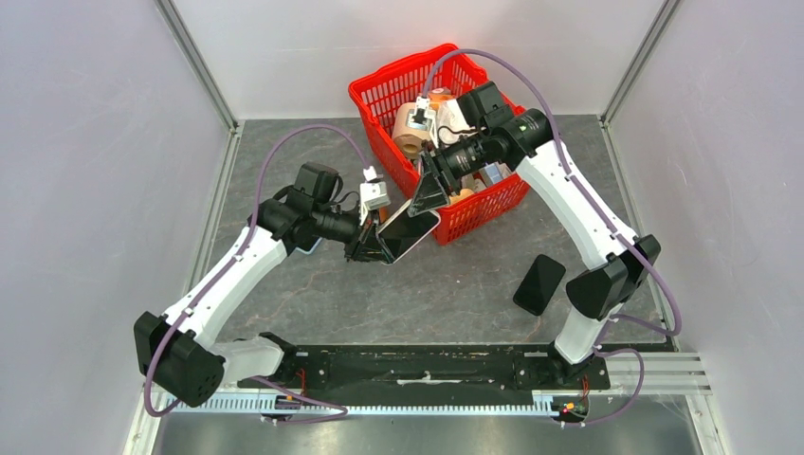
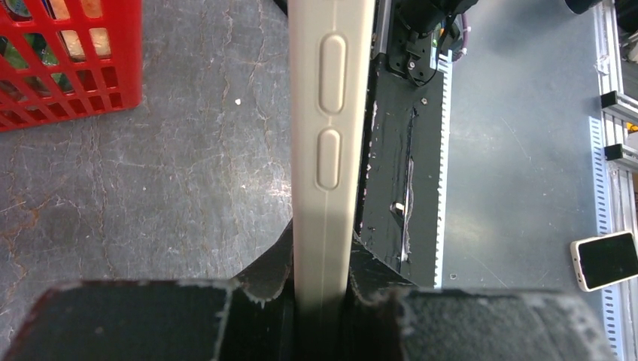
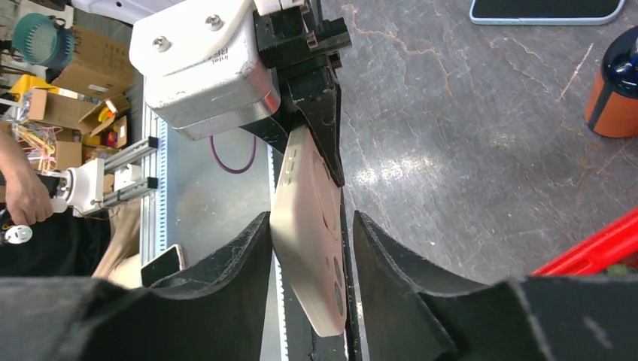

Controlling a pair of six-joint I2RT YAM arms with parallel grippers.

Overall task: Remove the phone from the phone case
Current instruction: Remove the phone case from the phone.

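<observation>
Cream phone case in left tool

2 white-shelled arms with black joints, purple cables, and a black left hand and right hand.

You have a red basket holding a beige roll; a flat black device lies apart, front-right of it.

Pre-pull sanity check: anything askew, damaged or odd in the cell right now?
Nothing spilled or damaged. The phone case is clamped edge-on in the left gripper, held above the table. The right gripper straddles its other end, jaws open. A dark phone lies askew on the table, untouched.
</observation>
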